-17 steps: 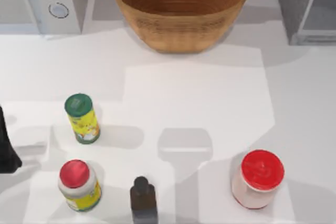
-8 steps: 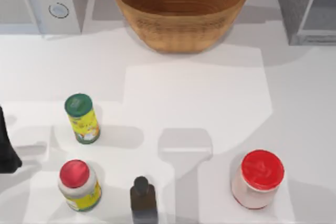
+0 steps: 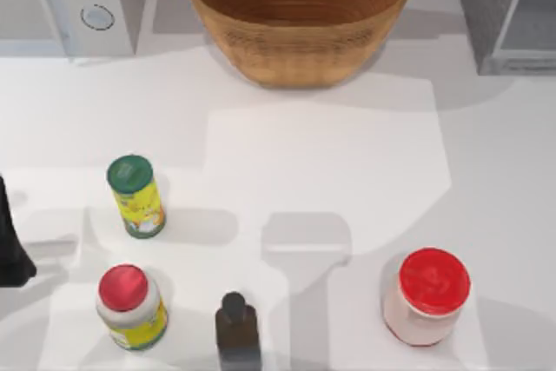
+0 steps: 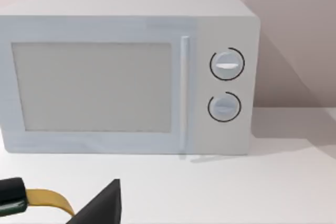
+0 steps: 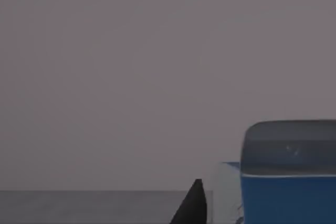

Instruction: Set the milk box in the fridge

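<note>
White table (image 3: 330, 145), wicker basket (image 3: 300, 15), grey fridge (image 3: 508, 10)

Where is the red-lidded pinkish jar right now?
In the top view the red-lidded pinkish jar stands upright on the table near its front right, apart from the dark bottle to its left.

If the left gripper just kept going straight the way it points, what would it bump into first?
Probably the microwave: the left wrist view faces its door squarely, with bare table between. How far off is unclear.
</note>
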Robot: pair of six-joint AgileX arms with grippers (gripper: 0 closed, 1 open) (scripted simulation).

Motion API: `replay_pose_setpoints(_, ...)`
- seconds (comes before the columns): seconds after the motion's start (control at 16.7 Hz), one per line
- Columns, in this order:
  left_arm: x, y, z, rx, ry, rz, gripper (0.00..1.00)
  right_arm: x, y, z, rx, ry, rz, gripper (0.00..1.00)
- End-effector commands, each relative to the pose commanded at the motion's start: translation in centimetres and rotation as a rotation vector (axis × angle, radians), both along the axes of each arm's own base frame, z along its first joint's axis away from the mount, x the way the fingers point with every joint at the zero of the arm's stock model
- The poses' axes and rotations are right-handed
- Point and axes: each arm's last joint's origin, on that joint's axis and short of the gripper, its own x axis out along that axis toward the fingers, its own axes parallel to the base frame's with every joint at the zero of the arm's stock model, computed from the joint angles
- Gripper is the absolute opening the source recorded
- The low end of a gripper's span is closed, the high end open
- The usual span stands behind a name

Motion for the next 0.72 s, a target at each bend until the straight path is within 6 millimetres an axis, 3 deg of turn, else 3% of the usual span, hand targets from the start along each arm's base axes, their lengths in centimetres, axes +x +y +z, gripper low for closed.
replay_pose_setpoints(0.36, 0.0, 0.0, 0.0, 0.0, 0.0, 0.0, 1.0, 0.0, 0.0, 0.0, 0.0, 0.0, 0.0, 0.98)
replay_pose_setpoints(0.72, 0.0, 0.0, 0.0, 0.0, 0.0, 0.0, 1.0, 0.0, 0.0, 0.0, 0.0, 0.0, 0.0, 1.0)
